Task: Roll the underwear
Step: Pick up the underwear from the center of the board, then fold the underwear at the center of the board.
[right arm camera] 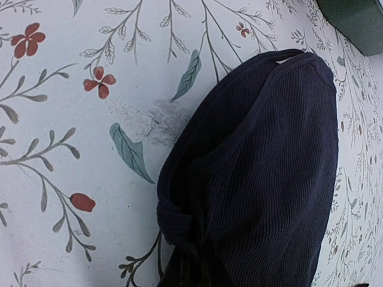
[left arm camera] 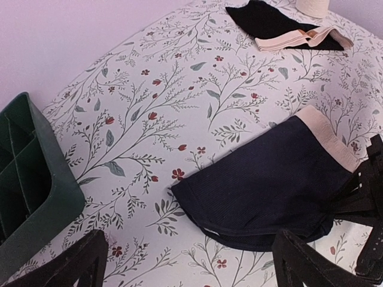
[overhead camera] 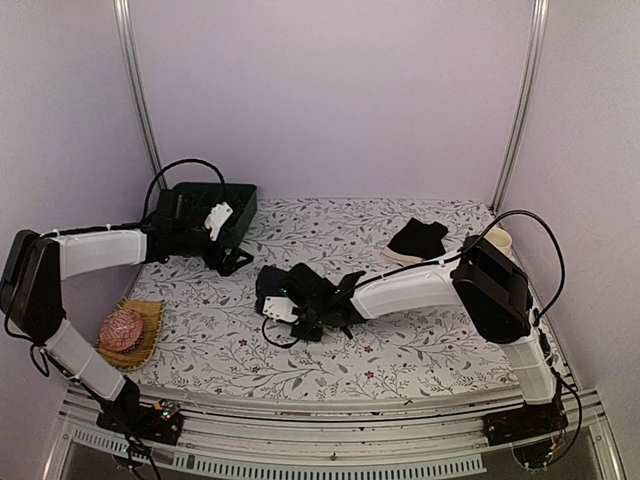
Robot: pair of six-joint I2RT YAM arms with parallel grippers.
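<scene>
1. The floral table (overhead camera: 430, 345) keeps the garments flat for rolling.
2. The green tray (overhead camera: 238, 196) sits at the far left corner, probably for finished rolls.
3. The dark underwear (left arm camera: 263, 197) lies mid-table. The spare underwear (overhead camera: 416, 240) waits near the far right corner.
4. The right end effector (overhead camera: 298, 302) seems clenched on the dark underwear's bunched edge, likely starting a roll.
5. The left end effector (overhead camera: 230, 262) hovers released beside the tray.

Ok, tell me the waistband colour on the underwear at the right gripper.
The waistband is cream-beige, on dark navy underwear; left wrist view shows it best.
</scene>
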